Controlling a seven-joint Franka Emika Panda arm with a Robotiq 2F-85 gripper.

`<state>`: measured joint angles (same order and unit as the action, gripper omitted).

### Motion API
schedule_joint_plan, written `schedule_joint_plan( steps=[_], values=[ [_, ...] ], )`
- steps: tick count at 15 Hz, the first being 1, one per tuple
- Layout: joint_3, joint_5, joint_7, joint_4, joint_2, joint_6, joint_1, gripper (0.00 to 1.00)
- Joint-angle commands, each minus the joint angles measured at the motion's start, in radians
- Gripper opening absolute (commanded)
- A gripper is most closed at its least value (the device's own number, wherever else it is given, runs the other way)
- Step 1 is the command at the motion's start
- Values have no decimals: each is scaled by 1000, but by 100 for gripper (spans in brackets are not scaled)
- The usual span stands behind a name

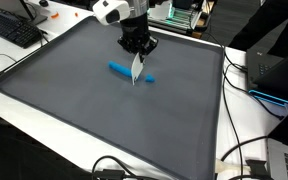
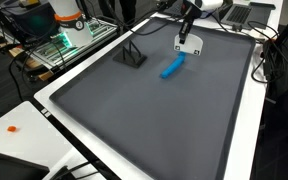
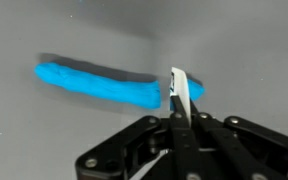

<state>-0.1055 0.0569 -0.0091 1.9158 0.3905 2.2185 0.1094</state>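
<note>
- Wrist view is showing your black two-finger gripper [image 3: 177, 112] pinching its jaws tight on a thin white flat piece [image 3: 178, 88], which is standing edge-on to the camera.
- You are holding that white piece at one end of a bright blue elongated block [image 3: 99, 85]; whether the two are touching, I cannot tell.
- The blue block is lying flat on the wide dark grey mat [image 3: 44, 30], stretching away to one side of the gripper.
- In both exterior views the white piece is hanging straight down from the fingers, with the blue block lying just beside its lower edge, towards the far half of the mat.
- In an exterior view a small black triangular stand [image 2: 132, 55] is sitting on the mat, well apart from the block.
- In an exterior view a black keyboard [image 1: 14, 30] is resting off the mat's corner.
</note>
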Motion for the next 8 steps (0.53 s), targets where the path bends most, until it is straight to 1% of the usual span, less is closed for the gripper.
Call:
schedule_joint_plan(
  steps=[1,8],
  values=[
    [16,-17,-6,30,-25,2,-9,1],
    [31,-36,-3,31,-4,3,-10,1]
  ],
)
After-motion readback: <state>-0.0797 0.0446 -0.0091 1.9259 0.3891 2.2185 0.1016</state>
